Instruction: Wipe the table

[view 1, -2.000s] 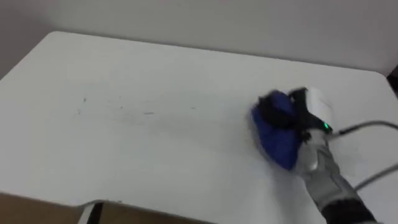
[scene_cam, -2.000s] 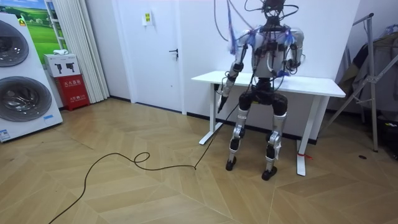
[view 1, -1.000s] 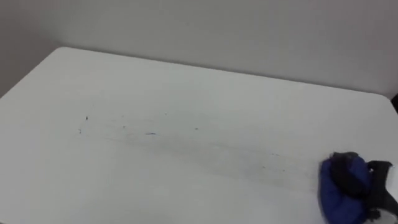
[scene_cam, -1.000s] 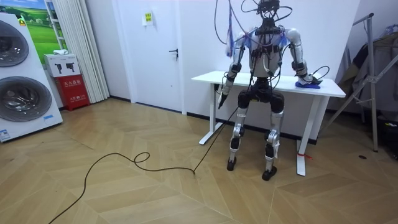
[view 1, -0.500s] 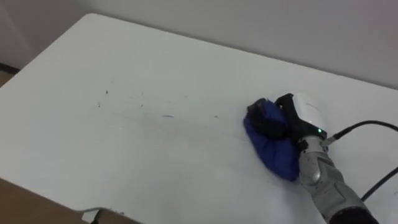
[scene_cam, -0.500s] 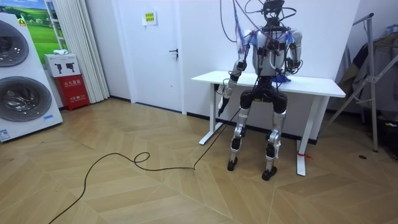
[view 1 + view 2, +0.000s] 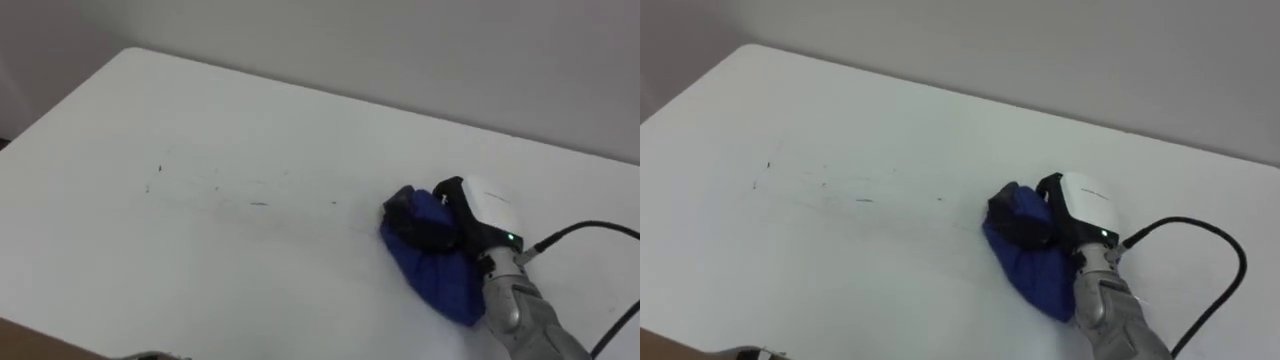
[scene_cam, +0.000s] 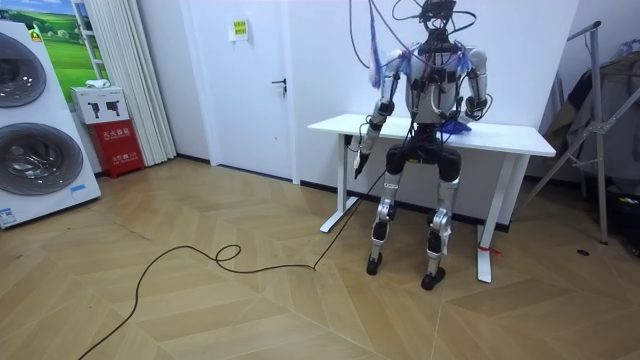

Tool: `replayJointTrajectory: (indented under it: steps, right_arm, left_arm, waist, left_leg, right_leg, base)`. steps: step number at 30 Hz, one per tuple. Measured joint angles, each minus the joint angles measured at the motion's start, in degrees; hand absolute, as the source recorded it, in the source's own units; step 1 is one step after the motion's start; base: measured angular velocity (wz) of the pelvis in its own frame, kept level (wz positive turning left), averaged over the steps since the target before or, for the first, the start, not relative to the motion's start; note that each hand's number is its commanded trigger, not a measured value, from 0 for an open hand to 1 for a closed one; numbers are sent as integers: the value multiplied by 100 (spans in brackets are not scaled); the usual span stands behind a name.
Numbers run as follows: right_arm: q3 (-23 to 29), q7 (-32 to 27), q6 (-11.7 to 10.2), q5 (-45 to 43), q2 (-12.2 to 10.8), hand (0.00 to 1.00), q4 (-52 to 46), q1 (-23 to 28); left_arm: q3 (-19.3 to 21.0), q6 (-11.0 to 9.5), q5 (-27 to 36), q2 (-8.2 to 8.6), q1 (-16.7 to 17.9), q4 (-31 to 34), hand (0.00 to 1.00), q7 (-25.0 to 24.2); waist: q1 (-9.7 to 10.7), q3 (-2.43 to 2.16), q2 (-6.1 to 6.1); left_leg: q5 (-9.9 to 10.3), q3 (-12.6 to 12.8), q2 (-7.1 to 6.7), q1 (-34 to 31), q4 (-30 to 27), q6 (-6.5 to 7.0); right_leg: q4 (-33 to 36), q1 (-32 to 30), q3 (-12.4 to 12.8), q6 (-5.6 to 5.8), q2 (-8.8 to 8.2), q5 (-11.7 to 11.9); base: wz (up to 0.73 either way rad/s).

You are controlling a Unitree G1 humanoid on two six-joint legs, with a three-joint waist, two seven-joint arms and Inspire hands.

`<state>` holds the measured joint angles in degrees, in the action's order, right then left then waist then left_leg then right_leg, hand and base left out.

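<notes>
Right hand [image 7: 482, 208] pressing a crumpled blue cloth [image 7: 440, 275] onto the smooth white rectangular table [image 7: 200, 110], right of centre.

Left eye: dark fingers [image 7: 425, 235] curl over the cloth's soft bunched top, clamping it. The hand's back is a glossy white shell. Faint dark specks [image 7: 160, 175] lie well to the cloth's left. Right eye: same layout. Room view adds the stance: robot upright at the table's near edge, back to camera. Its left hand [image 8: 358, 160] hangs below the table edge, finger state unreadable. Cloth is a blue patch on the top. Versus 1 s ago, hand and cloth have come in from the table's right end toward the specks.
</notes>
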<state>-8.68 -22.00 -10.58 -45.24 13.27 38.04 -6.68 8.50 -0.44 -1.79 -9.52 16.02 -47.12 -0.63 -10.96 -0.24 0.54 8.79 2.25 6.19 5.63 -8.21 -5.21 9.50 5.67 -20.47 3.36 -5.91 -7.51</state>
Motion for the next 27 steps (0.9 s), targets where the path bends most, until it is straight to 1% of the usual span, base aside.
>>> replayJointTrajectory:
  steps: [2,3,6,9,12,13,15,17,21,23,27]
  right_arm:
    - [41,-47,-79,0,0,0,28,12]
    - [50,-60,-117,-2,0,0,38,68]
    - [110,-52,-198,-3,0,0,-47,134]
    - [239,-32,-236,-80,-1,0,-323,380]
    - [404,-18,-334,-330,-3,0,-547,573]
    - [427,-25,-380,-396,-4,0,-584,617]
    - [496,14,-395,-405,-6,0,-709,724]
    - [568,23,-397,-404,-6,0,-758,810]
    - [670,115,-389,-461,-6,0,-824,869]
    - [774,222,-364,-458,-6,0,-1006,1021]
    - [844,362,-289,-342,3,0,-1408,1302]
  left_arm:
    - [-1,-37,1,-1,-5,1,0,-5]
    - [-1,-63,7,-13,0,1,0,-6]
    - [-2,-77,11,-14,8,20,0,-17]
    - [40,-83,-10,5,29,246,0,-30]
    - [251,-169,-17,12,-34,314,0,-27]
    - [324,-206,-14,12,-29,314,0,-15]
    - [420,-211,-10,17,-30,313,0,-7]
    - [441,-211,-10,23,-24,310,0,-7]
    - [480,-211,-8,60,-20,304,0,-7]
    - [483,-210,-14,80,-12,305,0,-8]
    - [486,-211,-6,110,28,306,0,-8]
  waist:
    - [38,-9,-50]
    - [72,-11,-56]
    - [110,-11,-53]
    - [121,-17,-43]
    - [191,-23,-35]
    - [246,-26,-34]
    - [333,-40,-12]
    - [340,-32,-25]
    - [368,-38,-10]
    - [407,-36,-8]
    - [440,-46,24]
  left_leg:
    - [3,-1,0,16,2,0]
    - [4,-1,-1,18,2,0]
    - [13,14,-1,50,4,-1]
    - [43,60,-1,73,4,5]
    - [44,155,-2,102,11,6]
    - [44,217,-2,116,11,6]
    - [44,250,-2,136,11,6]
    - [44,297,-1,171,11,6]
    - [50,390,-1,202,11,11]
    - [72,396,-1,206,32,22]
    - [73,556,0,224,80,25]
  right_leg:
    - [-10,41,0,13,-1,-16]
    - [-3,42,0,16,-3,-29]
    - [-4,33,25,16,-4,-32]
    - [-4,34,60,28,-4,-39]
    - [1,32,131,36,-4,-50]
    - [-3,31,161,37,-5,-51]
    - [-7,32,186,37,-6,-51]
    - [-3,40,226,36,-6,-51]
    - [6,25,310,40,-8,-53]
    - [23,6,322,46,-7,-57]
    - [111,-82,483,46,-6,-57]
  base:
    - [0]
    - [0]
    - [-3]
    - [-7]
    - [-10]
    - [-11]
    - [-8]
    - [-11]
    - [-9]
    - [-2]
    - [-19]
